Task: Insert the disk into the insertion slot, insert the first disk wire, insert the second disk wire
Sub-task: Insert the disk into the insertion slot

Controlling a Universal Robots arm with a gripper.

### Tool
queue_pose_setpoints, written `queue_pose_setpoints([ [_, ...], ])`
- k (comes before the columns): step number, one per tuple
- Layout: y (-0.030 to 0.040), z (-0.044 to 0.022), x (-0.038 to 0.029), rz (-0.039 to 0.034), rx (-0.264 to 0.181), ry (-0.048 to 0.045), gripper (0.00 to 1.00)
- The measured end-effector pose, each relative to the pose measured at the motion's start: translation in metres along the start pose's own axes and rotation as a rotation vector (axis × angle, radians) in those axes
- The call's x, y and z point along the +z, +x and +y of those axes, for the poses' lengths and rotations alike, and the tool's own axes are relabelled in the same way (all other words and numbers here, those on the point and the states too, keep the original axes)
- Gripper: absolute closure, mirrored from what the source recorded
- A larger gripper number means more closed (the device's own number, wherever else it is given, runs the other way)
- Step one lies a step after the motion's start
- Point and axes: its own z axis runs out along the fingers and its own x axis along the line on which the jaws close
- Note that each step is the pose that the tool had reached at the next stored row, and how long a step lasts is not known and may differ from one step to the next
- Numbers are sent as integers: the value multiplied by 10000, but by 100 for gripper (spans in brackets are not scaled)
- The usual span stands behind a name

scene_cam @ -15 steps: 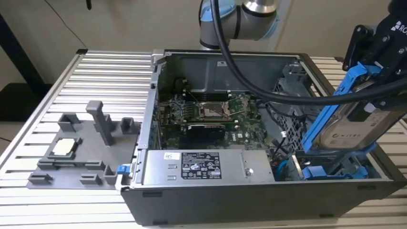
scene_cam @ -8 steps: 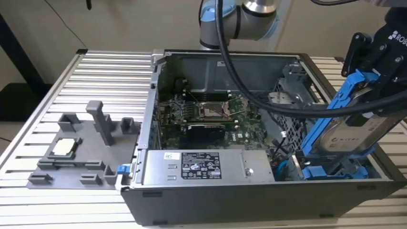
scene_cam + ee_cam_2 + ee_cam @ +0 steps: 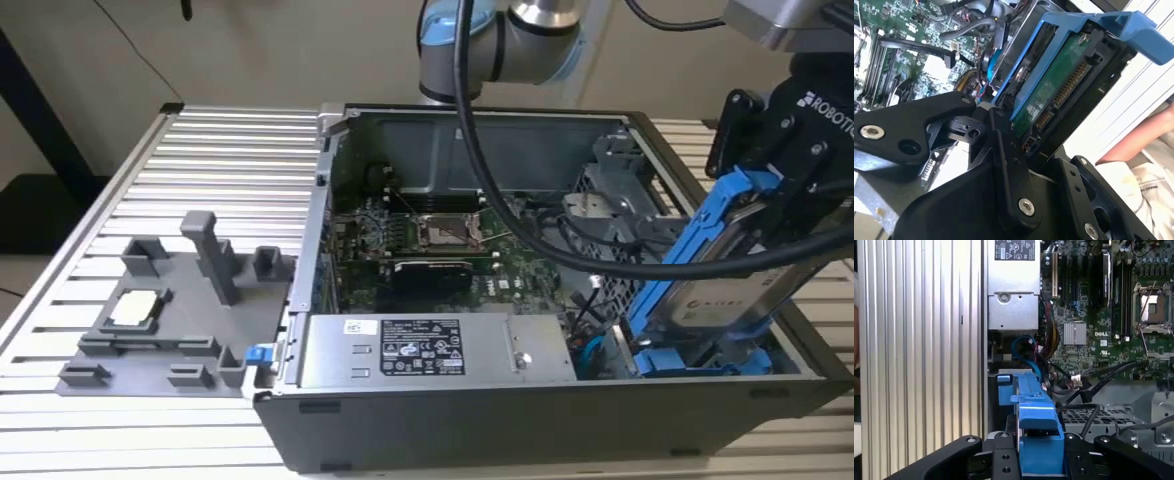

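Open computer case [image 3: 467, 430] lies on the slatted metal worktop [image 3: 227, 170]. At the exterior view's right, the black claw [image 3: 771, 190] grips the upper end of the disk [image 3: 721, 290]. Disk tilted steeply, pale label towards the near side. Its lower end meets the blue guides of the insertion slot [image 3: 707, 362] in the case's near right corner; depth of seating cannot be told. Green motherboard [image 3: 441, 235] mid-case, long grey metal box [image 3: 427, 350] nearer. Black cable [image 3: 561, 250] runs from the arm [image 3: 494, 40] across the case. Grey fixture [image 3: 160, 320] right beside the case at the exterior view's left.
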Motion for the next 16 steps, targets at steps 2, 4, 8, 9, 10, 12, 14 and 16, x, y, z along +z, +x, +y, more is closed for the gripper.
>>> queue_pose_setpoints([
  [2, 0, -1, 31, 2, -129, 1, 68],
  [4, 0, -2, 56, -3, -129, 2, 68],
  [8, 0, -23, 85, -58, -131, 3, 68],
  [9, 0, -30, 91, -79, -132, 3, 68],
  [10, 0, -36, 98, -96, -133, 3, 68],
  [12, 0, -39, 116, -128, -132, 4, 68],
  [14, 0, -46, 136, -141, -134, 4, 68],
  [16, 0, -58, 159, -141, -134, 4, 68],
])
